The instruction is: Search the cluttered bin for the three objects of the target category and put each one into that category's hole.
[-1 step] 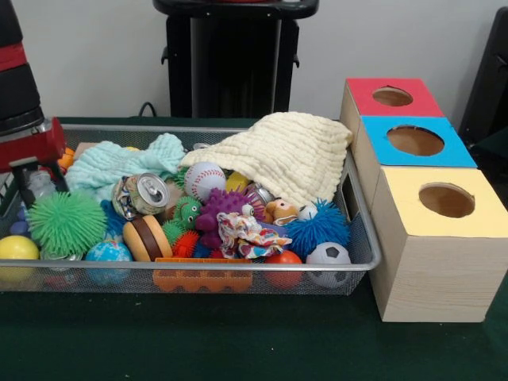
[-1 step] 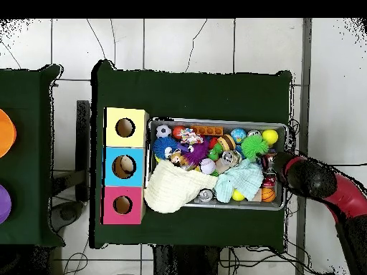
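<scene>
I see a wire bin crammed with toys: a baseball, a soccer ball, spiky balls, a crushed can and two cloths. Beside it stand three boxes with a red hole, a blue hole and a yellow hole. Overhead, something pale seems to sit inside the blue hole, so perhaps one item is sorted. The gripper hangs over the bin's end; it is open

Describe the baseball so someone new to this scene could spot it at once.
Start at the wire bin beside the three boxes. Under the front edge of the cream cloth sits the baseball, just right of the crushed can. It is the only white ball with red stitching.
</scene>
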Available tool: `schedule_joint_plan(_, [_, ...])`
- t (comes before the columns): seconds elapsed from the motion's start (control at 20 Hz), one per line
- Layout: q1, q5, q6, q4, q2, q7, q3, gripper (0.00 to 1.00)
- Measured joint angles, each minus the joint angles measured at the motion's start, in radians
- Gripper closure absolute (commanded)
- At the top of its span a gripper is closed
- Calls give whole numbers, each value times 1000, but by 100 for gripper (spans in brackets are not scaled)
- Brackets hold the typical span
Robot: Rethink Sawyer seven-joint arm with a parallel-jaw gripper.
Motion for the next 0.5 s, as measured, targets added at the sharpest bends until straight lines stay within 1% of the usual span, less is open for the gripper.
schedule_joint_plan(0.5, [8,0,24,-5,0,0,0,100])
